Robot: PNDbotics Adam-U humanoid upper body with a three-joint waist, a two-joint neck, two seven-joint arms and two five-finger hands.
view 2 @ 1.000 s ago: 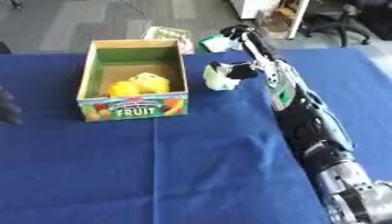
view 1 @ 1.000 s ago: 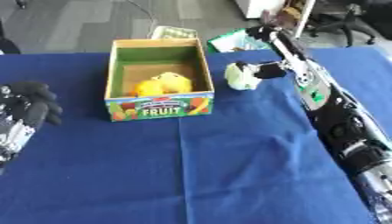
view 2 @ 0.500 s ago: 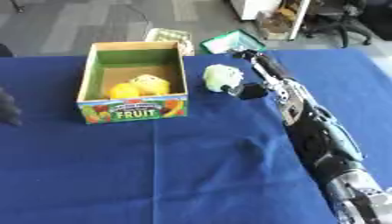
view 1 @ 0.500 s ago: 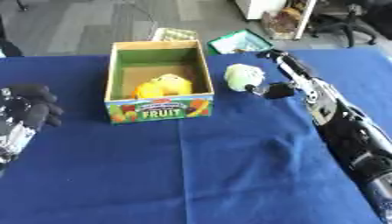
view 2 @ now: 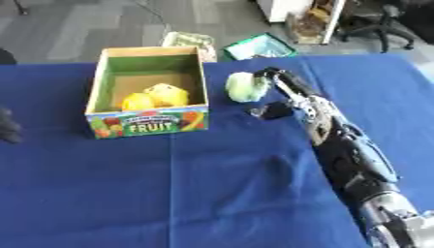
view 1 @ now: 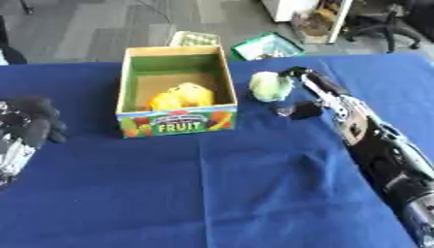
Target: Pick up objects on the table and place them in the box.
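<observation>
A cardboard fruit box [view 1: 176, 122] with a green inside stands on the blue table and holds yellow fruit [view 1: 179, 96]. A pale green round thing [view 1: 270, 86] lies on the cloth just right of the box. My right hand [view 1: 312, 91] is beside it on its right. The fingers [view 1: 296, 73] are bent and reach its far right side, and the thumb [view 1: 298, 110] stands apart below it. The hand is open. My left hand [view 1: 27, 127] rests idle and open at the left edge of the table.
The blue cloth [view 1: 220, 193] covers the whole table. On the floor beyond its far edge sit a green tray [view 1: 270, 46] and a pale carton [view 1: 193, 38]. An office chair [view 1: 390, 24] stands at the far right.
My right arm has drawn back and lowered, bringing the hand down beside the green thing. The green thing, the box and the left hand have stayed put.
</observation>
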